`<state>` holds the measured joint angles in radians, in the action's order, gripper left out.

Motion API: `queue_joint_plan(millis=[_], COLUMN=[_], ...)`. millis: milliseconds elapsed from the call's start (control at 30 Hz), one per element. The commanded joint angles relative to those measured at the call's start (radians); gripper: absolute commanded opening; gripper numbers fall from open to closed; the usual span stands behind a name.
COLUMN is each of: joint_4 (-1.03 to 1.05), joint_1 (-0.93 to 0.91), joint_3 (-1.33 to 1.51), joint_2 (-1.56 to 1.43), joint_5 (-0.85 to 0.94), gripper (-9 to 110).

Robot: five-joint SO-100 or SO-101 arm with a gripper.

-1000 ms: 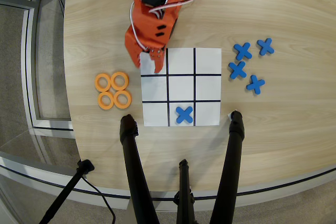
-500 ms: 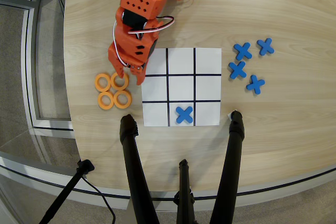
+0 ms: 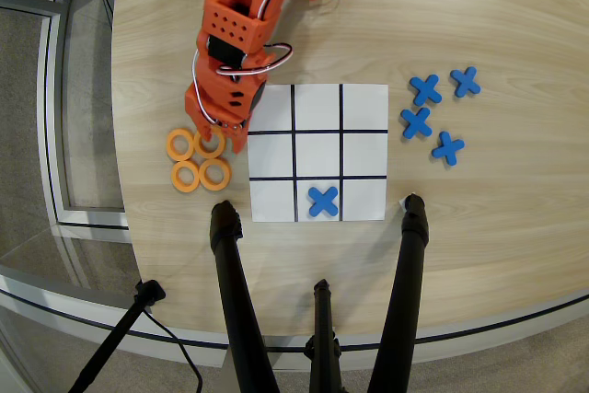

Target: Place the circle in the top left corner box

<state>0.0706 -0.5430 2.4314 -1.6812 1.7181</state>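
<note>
Overhead view: pincer (image 3: 213,140) sits over the circle (image 3: 210,144); its grip cannot be told.

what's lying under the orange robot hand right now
The hand is down over one flat orange ring, top right of a cluster of four on the wooden table. Part of that ring shows; the rest is covered, so grip contact is unclear.

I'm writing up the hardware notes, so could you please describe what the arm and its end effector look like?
The arm is bright orange plastic in blocky segments, one face dotted with small round holes. Black servo bodies show between the segments, and red, white and black wires loop along its side. The end effector is the same orange.
</note>
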Motion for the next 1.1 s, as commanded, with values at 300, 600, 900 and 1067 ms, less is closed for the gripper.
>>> queue_joint_plan(millis=[300, 600, 900, 1067], joint_4=[-0.034, -0.034, 0.012, 0.152], joint_1=[-0.008, -0.005, -0.008, -0.023], joint_3=[-0.041, -0.041, -0.028, -0.028], joint_2=[0.049, 0.064, 0.058, 0.044], joint_5=[0.009, 0.009, 0.012, 0.035], gripper=[18, 18, 18, 18])
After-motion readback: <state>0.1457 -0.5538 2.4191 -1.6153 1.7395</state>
